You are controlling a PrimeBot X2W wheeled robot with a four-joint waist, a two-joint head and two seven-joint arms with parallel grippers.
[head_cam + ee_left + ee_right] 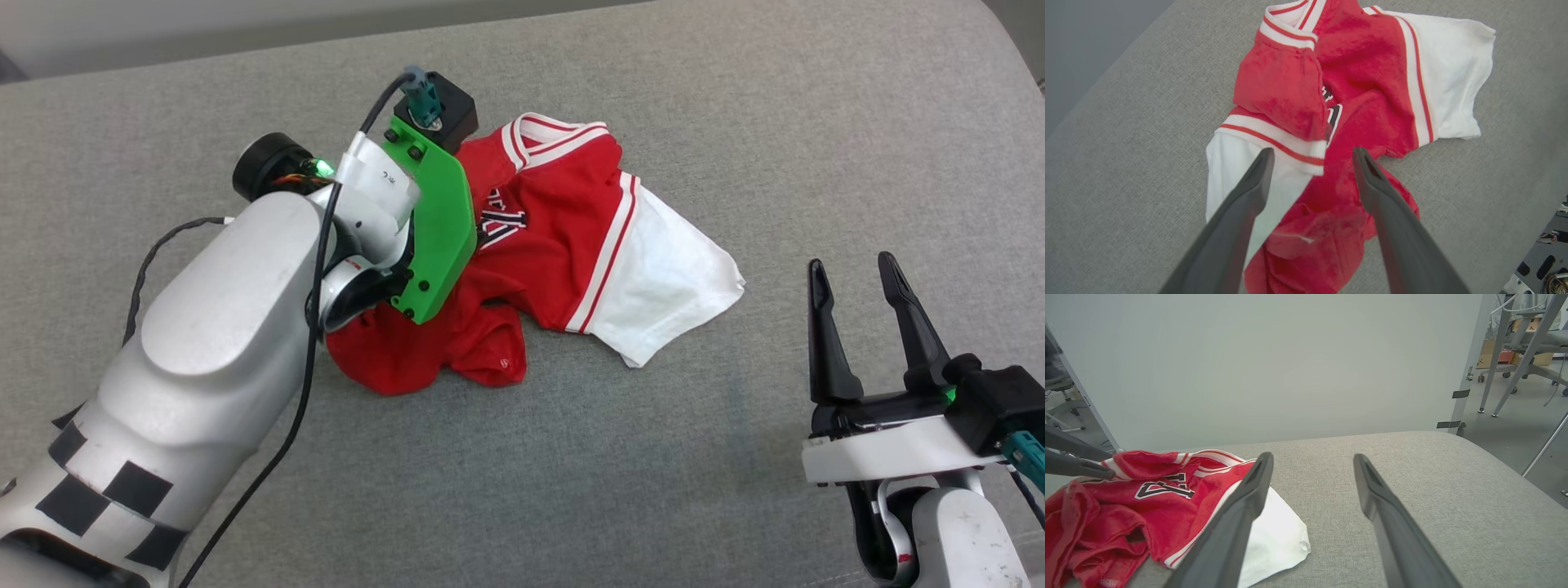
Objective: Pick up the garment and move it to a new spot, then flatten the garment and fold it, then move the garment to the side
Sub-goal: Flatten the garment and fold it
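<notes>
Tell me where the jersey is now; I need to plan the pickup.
The jersey lies crumpled on the grey cushion, left of centre in the head view, under the open left claw; the open right claw stands apart to its right.

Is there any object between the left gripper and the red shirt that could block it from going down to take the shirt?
Nothing visible blocks it. The left gripper is open directly above the crumpled garment, with only air between them. The grey cushion around it shows nothing else.
</notes>
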